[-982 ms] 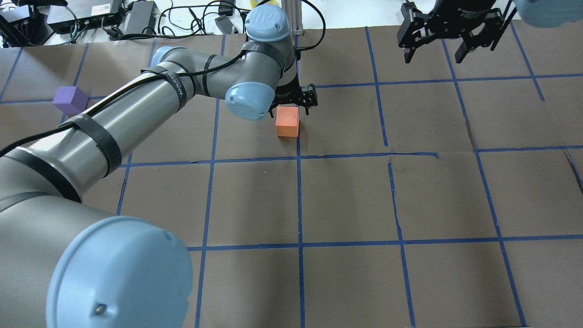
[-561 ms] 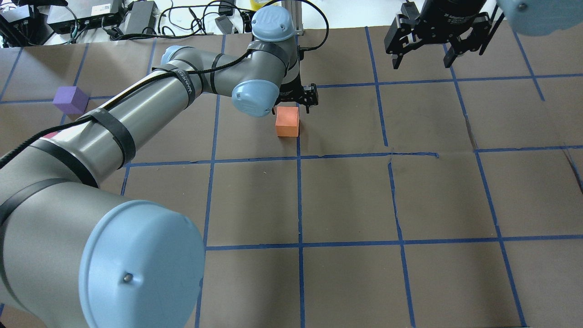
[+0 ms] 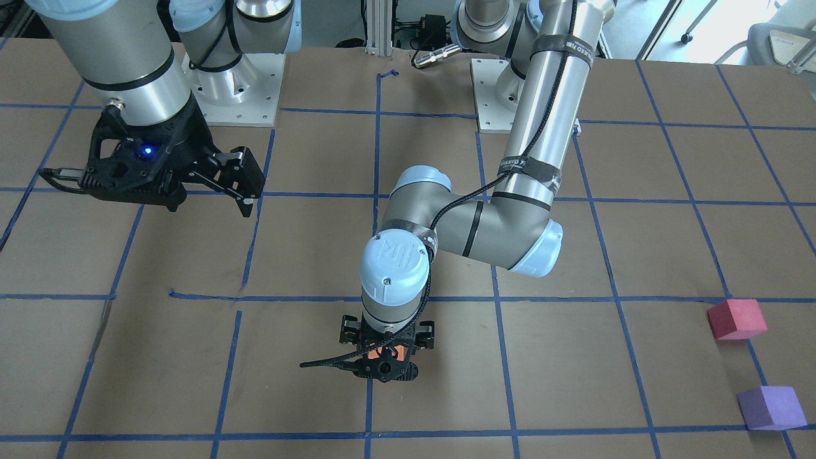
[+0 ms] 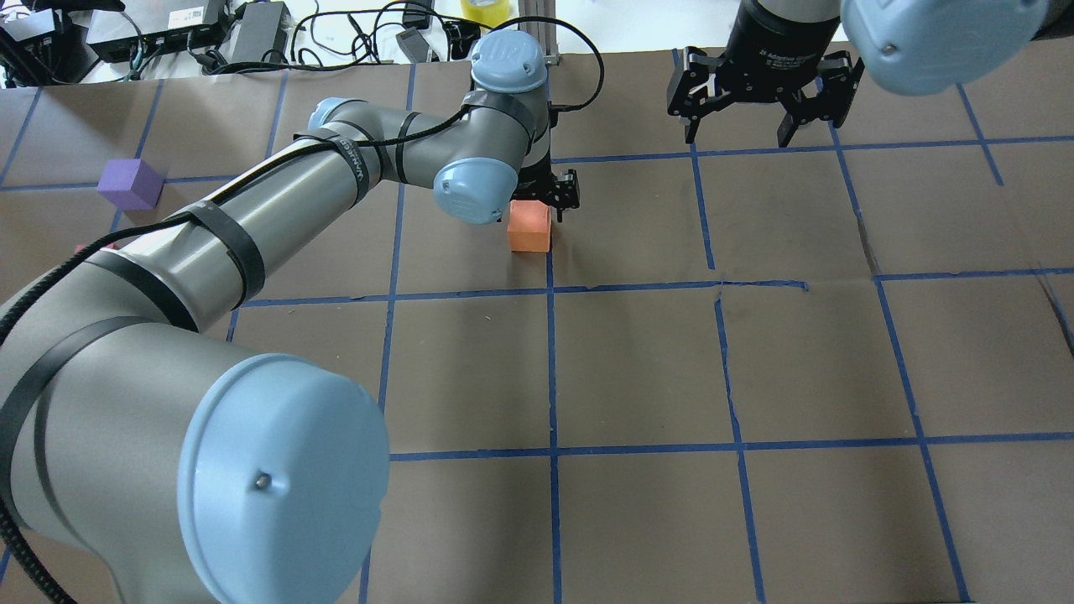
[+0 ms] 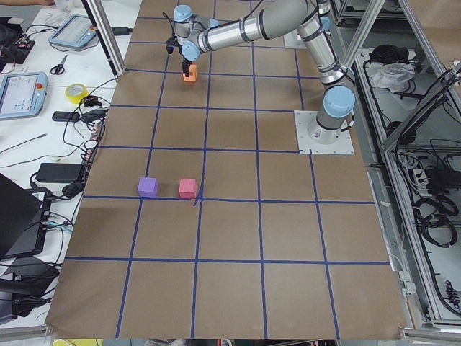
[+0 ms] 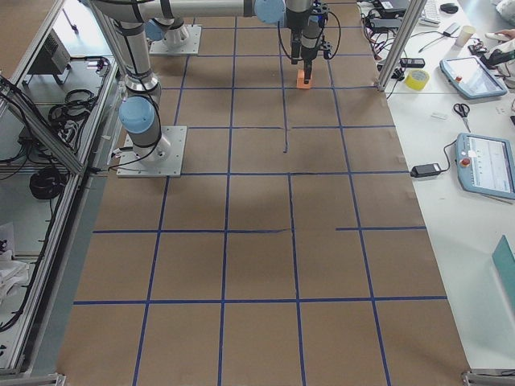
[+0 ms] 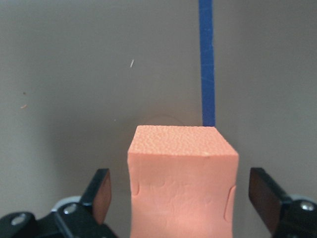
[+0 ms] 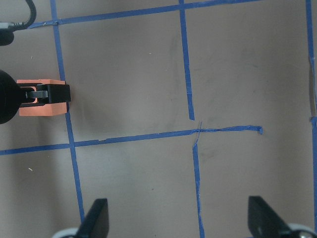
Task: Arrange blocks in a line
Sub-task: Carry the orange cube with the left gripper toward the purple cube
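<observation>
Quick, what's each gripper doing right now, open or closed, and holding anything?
Left gripper: open, its fingers either side of the orange block with gaps, not gripping it.
Right gripper: open, holding nothing.

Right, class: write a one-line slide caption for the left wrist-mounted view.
Open left tool straddling the orange foam cube, gaps both sides, blue tape line beyond.

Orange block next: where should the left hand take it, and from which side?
Take the orange block by its two opposite upright side faces, coming straight down from above. It lies flat, and the open left hand straddles it, fingers clear of both faces.
</observation>
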You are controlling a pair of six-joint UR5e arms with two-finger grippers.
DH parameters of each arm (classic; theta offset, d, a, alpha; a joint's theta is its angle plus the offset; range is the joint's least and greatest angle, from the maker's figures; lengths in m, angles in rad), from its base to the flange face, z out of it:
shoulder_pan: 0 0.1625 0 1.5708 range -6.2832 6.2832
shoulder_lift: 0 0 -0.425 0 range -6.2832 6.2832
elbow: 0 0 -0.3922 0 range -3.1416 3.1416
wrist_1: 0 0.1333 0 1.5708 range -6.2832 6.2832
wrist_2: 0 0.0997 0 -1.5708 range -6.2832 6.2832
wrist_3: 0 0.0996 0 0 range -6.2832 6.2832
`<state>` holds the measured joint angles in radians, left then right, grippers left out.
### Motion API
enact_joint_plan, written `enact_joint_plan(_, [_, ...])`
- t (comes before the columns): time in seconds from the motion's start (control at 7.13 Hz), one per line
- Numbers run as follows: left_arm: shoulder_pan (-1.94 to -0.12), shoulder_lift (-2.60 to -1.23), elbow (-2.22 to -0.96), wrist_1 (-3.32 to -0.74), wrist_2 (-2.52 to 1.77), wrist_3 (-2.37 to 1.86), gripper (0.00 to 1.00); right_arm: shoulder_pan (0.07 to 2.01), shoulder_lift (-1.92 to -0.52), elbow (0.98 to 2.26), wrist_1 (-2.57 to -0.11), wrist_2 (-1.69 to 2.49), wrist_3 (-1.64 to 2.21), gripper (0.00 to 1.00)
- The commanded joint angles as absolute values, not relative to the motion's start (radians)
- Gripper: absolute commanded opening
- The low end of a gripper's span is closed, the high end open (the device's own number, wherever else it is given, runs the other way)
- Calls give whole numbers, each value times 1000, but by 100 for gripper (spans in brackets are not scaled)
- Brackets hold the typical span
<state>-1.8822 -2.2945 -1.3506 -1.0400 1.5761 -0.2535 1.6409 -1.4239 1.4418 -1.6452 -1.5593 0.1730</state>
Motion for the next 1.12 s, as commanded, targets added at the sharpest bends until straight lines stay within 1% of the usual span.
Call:
enact_joint_plan(0.0, [-1882,-2309,-1353,-1037,1577,-264,76,1640,-1424,1445,-1646,-1555,175,100])
enact_joint_plan(0.14, [-1882,-2307,-1354,-1037,1575,-267,30,1638,-1424,1445,-1646,-1551,175,100])
enact_joint_plan(0.28, [-1882,-2300,-1356,-1037,1575,-267,12,1638,-1424,1445,-1646,-1549,178,100])
enact_joint_plan(0.42, [-1875,-2263,-1367,-1035,1572,-261,0,1634,-1424,1445,-1646,-1549,176,100])
enact_joint_plan(0.56, [-1818,-2208,-1396,-1037,1584,-250,0,1634,-1424,1445,-1646,-1551,175,100])
enact_joint_plan(0.7, [-1702,-2169,-1452,-1038,1572,-218,0,1634,-1424,1445,-1646,-1551,176,100])
enact_joint_plan(0.84, [-1574,-2160,-1475,-1032,1539,-78,0,1634,-1427,1443,-1646,-1551,175,100])
enact_joint_plan(0.98, [-1471,-2149,-1468,-1034,1540,93,0,1634,-1428,1443,-1647,-1551,175,100])
